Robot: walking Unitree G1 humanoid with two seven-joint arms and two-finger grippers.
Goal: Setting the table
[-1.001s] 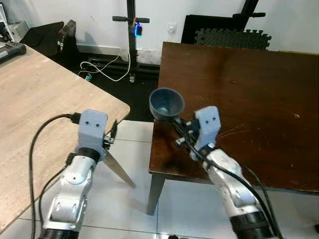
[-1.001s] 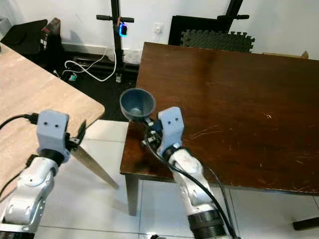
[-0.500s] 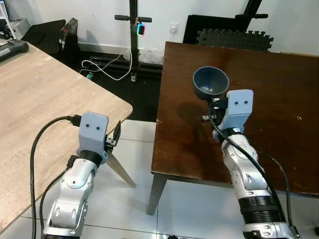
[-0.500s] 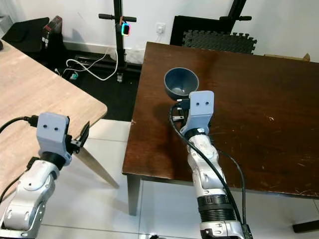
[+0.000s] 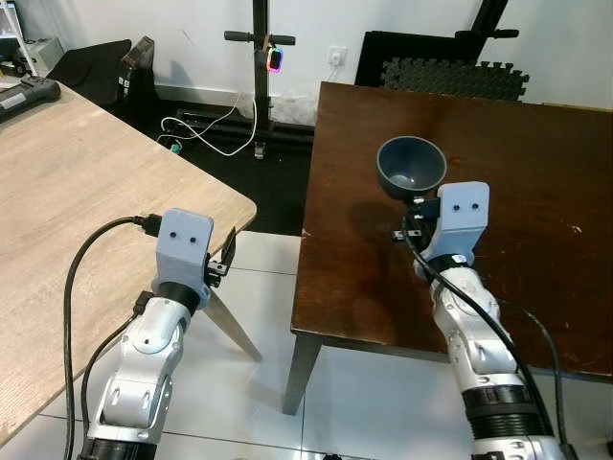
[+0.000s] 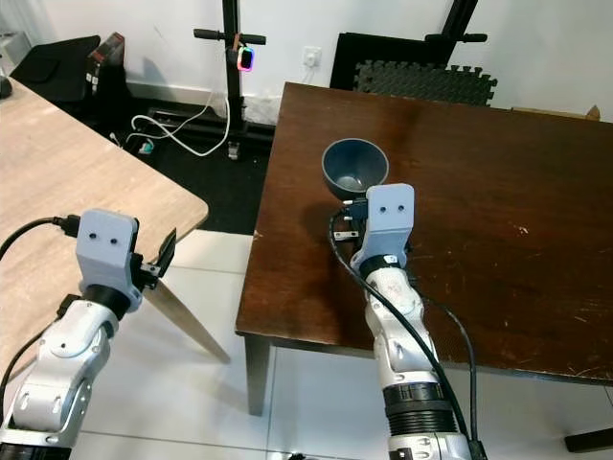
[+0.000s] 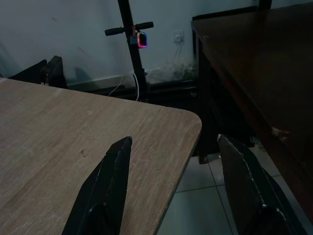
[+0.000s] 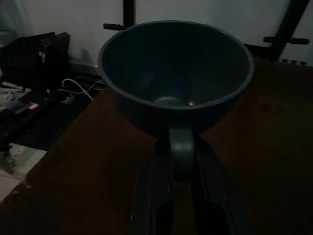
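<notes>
One bowl, now out over the dark table

One dark blue bowl point(image 5: 411, 167) sits just ahead of the right gripper point(image 5: 418, 199), held by a short stub handle point(image 8: 180, 145) that the two black fingers point(image 8: 151, 191) clamp from either side. So right is clenched on the bowl. Bowl is upright, mouth up, looks empty inside.

Change: a second ago the bowl hung past the near corner of the dark wooden table point(image 5: 536, 192), out toward the gap between the tables. Half a second ago it had swung in over the tabletop, and since then it barely shifted. Reads as carry still under way. The spot under the gripper is bare wood, so lowering should be straightforward.

Left gripper point(image 7: 171, 191) hangs idle, fingers spread and empty. Ahead of it is the rounded corner of the light wooden table point(image 5: 86, 201), with white tile floor point(image 5: 259, 383) below.

Hard to tell:
- Whether the bowl base touches the table or hovers. A shadow sits beside it, but the right wrist camera is too dark to settle it.
- The clamp point shows only small beside the grey wrist housing in the head cameras.
- The far right of the dark table is cut off.
- Beyond the tables: a stand with a glowing light point(image 5: 274, 60), cables, black mats against the wall.
</notes>
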